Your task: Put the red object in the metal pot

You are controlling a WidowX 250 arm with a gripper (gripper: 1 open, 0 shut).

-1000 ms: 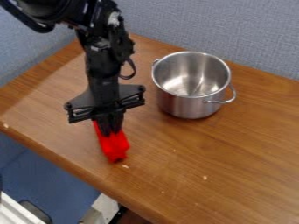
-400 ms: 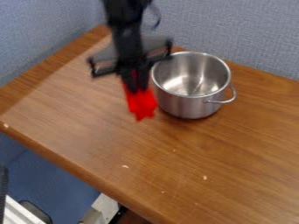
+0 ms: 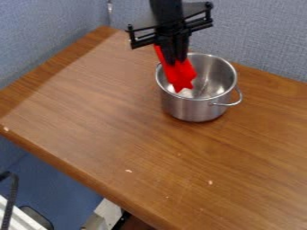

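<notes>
Bright red elongated plastic block (image 3: 179,71) is being held clamped by the black tool (image 3: 175,56), tilted over the round shiny steel pot (image 3: 198,99) near the surface's (image 3: 96,126) far edge.

Wooden table (image 3: 108,135), blue wall (image 3: 54,22)

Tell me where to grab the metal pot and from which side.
Grip the pot by its rolled rim on the near side, coming straight down with one finger inside and one outside. The wall is straight and thin, and the hand holds the red object over the far-left part of the opening.
</notes>
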